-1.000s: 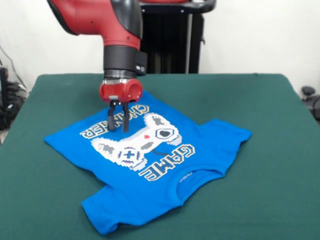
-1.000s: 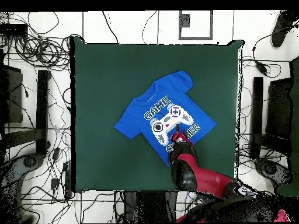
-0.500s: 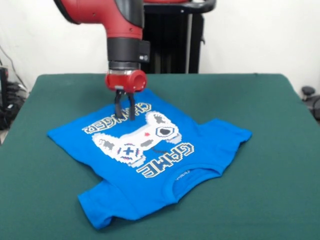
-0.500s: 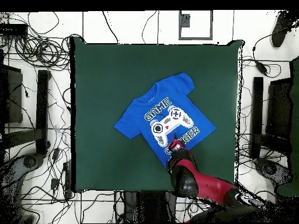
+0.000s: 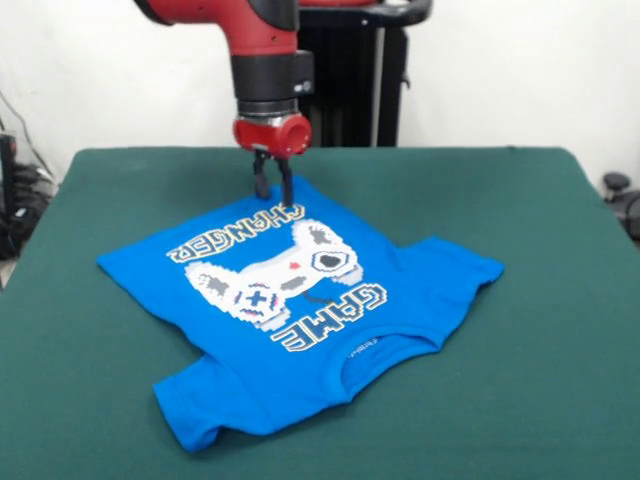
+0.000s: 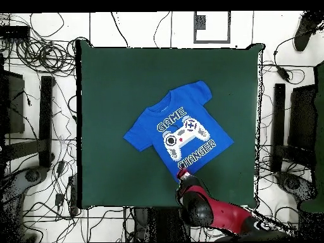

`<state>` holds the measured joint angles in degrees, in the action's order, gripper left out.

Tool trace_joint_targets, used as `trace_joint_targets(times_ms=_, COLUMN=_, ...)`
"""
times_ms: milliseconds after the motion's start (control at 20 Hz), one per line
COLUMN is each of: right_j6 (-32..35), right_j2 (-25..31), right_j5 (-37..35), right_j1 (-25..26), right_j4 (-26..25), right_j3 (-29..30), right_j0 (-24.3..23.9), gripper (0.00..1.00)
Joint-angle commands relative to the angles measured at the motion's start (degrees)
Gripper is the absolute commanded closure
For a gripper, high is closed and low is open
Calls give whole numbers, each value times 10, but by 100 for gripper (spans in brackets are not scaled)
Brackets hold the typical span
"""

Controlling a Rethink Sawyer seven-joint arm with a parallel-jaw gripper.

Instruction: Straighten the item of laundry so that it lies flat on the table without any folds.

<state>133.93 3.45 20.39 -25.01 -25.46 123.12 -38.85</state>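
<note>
Front and overhead views of a red and black robot arm (image 5: 262, 40) over a large rectangular table with a dark green felt-like top (image 5: 560, 300). A small bright blue short-sleeved T-shirt (image 5: 300, 310) lies print-side up near the middle of the table, turned at an angle to the table's edges. Its white pixel-style "GAME CHANGER" lettering and white game-controller graphic (image 5: 275, 280) are fully exposed.

In the front view the hem edge runs along the far side of the shirt, the collar opening (image 5: 385, 355) faces the camera, one sleeve (image 5: 470, 270) extends to the right, and the other sleeve (image 5: 195, 410) lies at the lower left with a rumpled, slightly raised fold. Light creases cross the fabric beside the collar.

The dark two-fingered gripper (image 5: 272, 185) hangs from the arm's red wrist ring and points straight down at the shirt's far hem, just beyond the word "CHANGER". Its fingers stand spread apart; no fabric is pinched between the tips.

In the overhead view the gripper (image 6: 183, 174) sits at the shirt's hem corner nearest the robot.
</note>
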Motion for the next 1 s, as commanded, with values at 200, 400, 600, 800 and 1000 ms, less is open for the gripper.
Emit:
trace_joint_targets(times_ms=200, right_j6=52, right_j2=10, right_j5=-47, right_j1=61, right_j4=4, right_j3=-1, right_j0=23, gripper=0)
trace_joint_targets(times_ms=400, right_j6=53, right_j2=16, right_j5=-58, right_j1=50, right_j4=10, right_j3=2, right_j0=25, gripper=0)
trace_joint_targets(times_ms=600, right_j6=48, right_j2=36, right_j5=-94, right_j1=19, right_j4=15, right_j3=11, right_j0=15, gripper=0)
trace_joint_targets(times_ms=800, right_j6=56, right_j2=44, right_j5=-94, right_j1=-2, right_j4=18, right_j3=31, right_j0=13, gripper=0)
trace_joint_targets(times_ms=1000, right_j6=76, right_j2=39, right_j5=-52, right_j1=15, right_j4=19, right_j3=44, right_j0=22, gripper=0)
